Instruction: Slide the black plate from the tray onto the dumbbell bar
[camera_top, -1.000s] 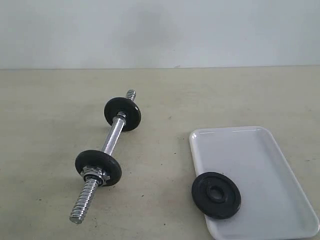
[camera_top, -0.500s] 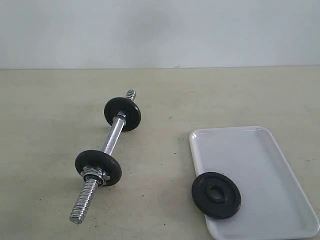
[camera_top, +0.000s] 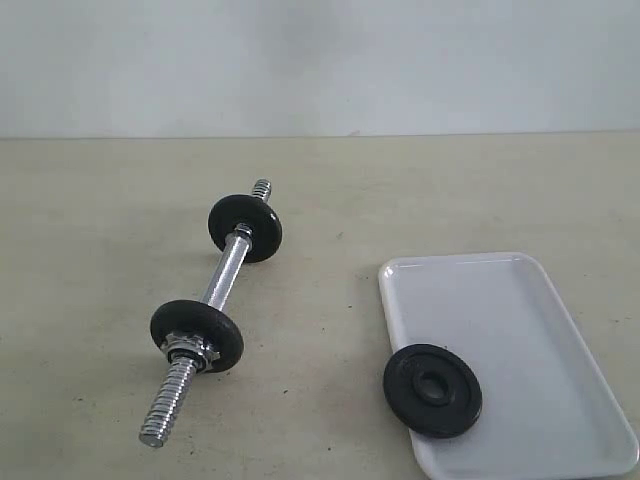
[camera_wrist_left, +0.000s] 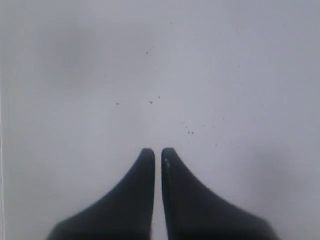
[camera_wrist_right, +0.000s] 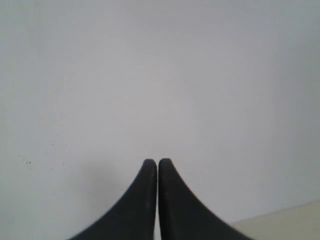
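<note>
Right now the left end effector (camera_wrist_left: 158, 150) and right end effector (camera_wrist_right: 157, 161) are both pressed together and empty. Best bet, I'd judge: spread one, pinch the black plate (camera_top: 405, 385) at its overhanging edge, and line its hole up with the dumbbell bar (camera_top: 225, 275)'s free threaded end. The plate is matte and lies flat across the tray (camera_top: 500, 300)'s left rim.

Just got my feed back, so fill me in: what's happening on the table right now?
Nothing is being handled. The black plate lies flat at the near left corner of the tray, overlapping its rim. The dumbbell bar lies on the table to the left, carrying two small discs and a nut, near threaded end free. The left gripper and right gripper are shut, empty, outside the exterior view.
</note>
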